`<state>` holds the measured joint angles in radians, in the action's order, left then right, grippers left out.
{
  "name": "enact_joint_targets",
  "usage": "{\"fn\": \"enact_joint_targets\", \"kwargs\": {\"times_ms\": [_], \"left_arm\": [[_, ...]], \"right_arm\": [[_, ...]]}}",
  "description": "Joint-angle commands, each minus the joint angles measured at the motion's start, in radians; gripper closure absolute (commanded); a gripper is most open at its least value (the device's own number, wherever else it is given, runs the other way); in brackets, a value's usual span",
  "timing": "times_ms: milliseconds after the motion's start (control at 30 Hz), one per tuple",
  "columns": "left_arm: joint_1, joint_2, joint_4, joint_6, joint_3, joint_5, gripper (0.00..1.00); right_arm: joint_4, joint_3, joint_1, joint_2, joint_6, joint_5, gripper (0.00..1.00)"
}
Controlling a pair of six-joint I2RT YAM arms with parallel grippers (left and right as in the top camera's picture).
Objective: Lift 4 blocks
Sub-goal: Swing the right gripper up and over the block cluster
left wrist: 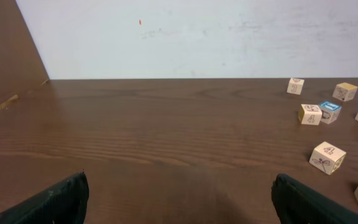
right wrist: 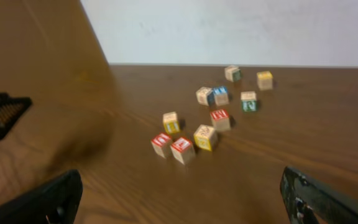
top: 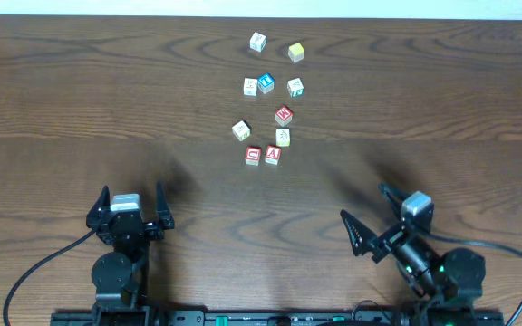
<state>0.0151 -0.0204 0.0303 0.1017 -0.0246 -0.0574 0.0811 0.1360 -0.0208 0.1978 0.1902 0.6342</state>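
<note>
Three red-faced blocks show in the overhead view: two side by side (top: 253, 155) (top: 273, 154) and one behind them (top: 284, 115). A pale cream block (top: 240, 130) lies to their left. In the right wrist view the red pair (right wrist: 161, 144) (right wrist: 183, 149), the third red block (right wrist: 220, 119) and the cream block (right wrist: 171, 122) lie ahead on the table. My left gripper (top: 132, 201) (left wrist: 179, 205) is open at the near left, far from the blocks. My right gripper (top: 370, 210) (right wrist: 179, 199) is open at the near right. Neither holds anything.
More cubes sit farther back: a blue-faced one (top: 265, 83), a green-marked one (top: 295, 87), a yellow one (top: 296, 52), a white one (top: 257, 42) and cream ones (top: 250, 86) (top: 283, 137). The brown wooden table (top: 80, 109) ends at a white wall (left wrist: 197, 37).
</note>
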Motion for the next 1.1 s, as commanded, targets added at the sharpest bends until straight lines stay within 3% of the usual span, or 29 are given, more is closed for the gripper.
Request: {"fn": "enact_joint_targets", "kwargs": {"times_ms": [0,200,367,567,700,800,1067], "left_arm": [[0.002,0.002,0.039,-0.001,0.021,-0.002,0.06],[0.002,0.002,0.039,-0.002,0.021,-0.002,0.06],[0.002,0.002,0.039,-0.002,0.021,-0.002,0.06],[0.002,0.002,0.039,-0.002,0.021,-0.002,0.06],[0.002,0.002,0.039,-0.002,0.021,-0.002,0.06],[0.002,0.002,0.039,-0.002,0.021,-0.002,0.06],[0.002,0.002,0.039,-0.002,0.021,-0.002,0.06]], "right_arm": [[0.018,0.127,0.002,0.153,-0.107,-0.046,0.01],[0.106,0.427,0.002,0.558,-0.17,-0.098,0.01],[0.364,0.773,-0.014,0.899,-0.17,-0.115,0.01],[0.582,1.06,-0.016,1.131,-0.169,-0.113,0.01],[0.566,1.059,-0.016,1.188,-0.179,-0.208,0.01],[0.537,1.056,-0.016,1.23,-0.104,-0.184,0.01],[0.534,1.057,-0.037,1.275,-0.12,-0.239,0.01]]}}
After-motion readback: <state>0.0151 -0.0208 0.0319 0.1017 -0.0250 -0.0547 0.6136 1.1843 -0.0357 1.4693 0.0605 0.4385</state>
